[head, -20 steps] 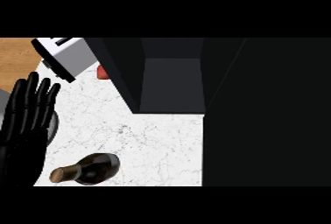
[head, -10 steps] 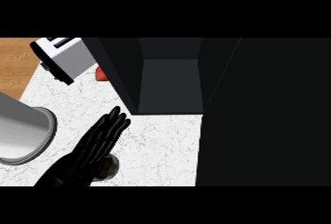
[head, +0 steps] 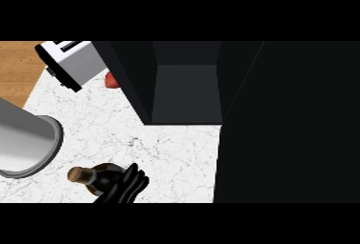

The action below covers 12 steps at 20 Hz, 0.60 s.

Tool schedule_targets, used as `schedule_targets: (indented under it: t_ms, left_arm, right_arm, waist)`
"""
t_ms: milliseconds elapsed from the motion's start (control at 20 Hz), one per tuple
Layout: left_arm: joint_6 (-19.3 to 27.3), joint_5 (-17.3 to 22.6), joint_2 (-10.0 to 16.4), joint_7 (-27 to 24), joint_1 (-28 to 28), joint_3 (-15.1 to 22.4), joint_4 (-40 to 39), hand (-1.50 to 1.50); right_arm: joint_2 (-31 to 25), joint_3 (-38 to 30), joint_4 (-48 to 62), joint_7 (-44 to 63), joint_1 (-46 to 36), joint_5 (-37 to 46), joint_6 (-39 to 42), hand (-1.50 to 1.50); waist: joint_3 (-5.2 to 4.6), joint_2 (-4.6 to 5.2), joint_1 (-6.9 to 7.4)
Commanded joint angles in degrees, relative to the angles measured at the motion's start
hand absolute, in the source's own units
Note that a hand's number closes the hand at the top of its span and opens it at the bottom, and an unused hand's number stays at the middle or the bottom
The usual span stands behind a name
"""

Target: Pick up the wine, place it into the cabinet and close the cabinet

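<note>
One wine bottle stands upright near the lower left of the white marbled tabletop, its brown cork end pointing toward the view's left and its dark body toward the right. We see the left robot hand coming up from the lower edge and laid over the bottle's body. Its black fingers are only slightly bent and touch the glass without closing round it, so the hand is open rather than gripping. We find a grey object just left of the bottle, as a broad cylinder cut by the view's edge. Farther up the tabletop stands the dark cabinet, well apart from the bottle, its inside showing as a grey recess. A wide black surface fills the view's right side; we cannot tell what it is. Beside the cabinet's left wall a small red object is partly hidden. A white toaster sits tilted at the upper left, with a wooden surface past it.
</note>
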State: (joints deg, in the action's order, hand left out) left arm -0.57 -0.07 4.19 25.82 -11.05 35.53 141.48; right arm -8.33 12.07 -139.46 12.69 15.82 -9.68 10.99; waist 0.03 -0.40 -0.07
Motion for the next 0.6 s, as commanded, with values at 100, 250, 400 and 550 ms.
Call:
schedule_targets:
  t_ms: [100, 250, 400, 550]
  left_arm:
    - [3.53, -6.22, -0.85, 5.79, -2.50, 12.04, 8.55, -1.50]
    - [4.14, -6.15, 1.24, 7.38, -3.30, 12.02, 10.92, -1.50]
    - [6.03, -8.97, -0.86, 10.52, 0.51, 12.96, 10.53, -1.50]
    - [8.47, -11.72, -0.72, 9.18, -1.55, 17.03, 10.13, -1.50]
  right_arm:
    - [0.19, 3.37, -10.66, 6.86, 2.08, -0.61, -2.33, -1.50]
    - [-0.10, 3.89, -12.56, 8.55, 2.45, 0.20, -3.49, -1.50]
    - [-1.27, 3.06, -14.98, 9.97, 3.55, -1.78, -3.42, -1.50]
    - [-0.45, 4.33, -13.84, 9.23, 3.46, -0.15, -4.20, -1.50]
  waist:
    - [-0.01, -0.12, 0.22]
    - [-0.04, -0.12, 0.19]
    - [0.04, -0.33, -0.13]
    - [0.04, -0.62, 0.35]
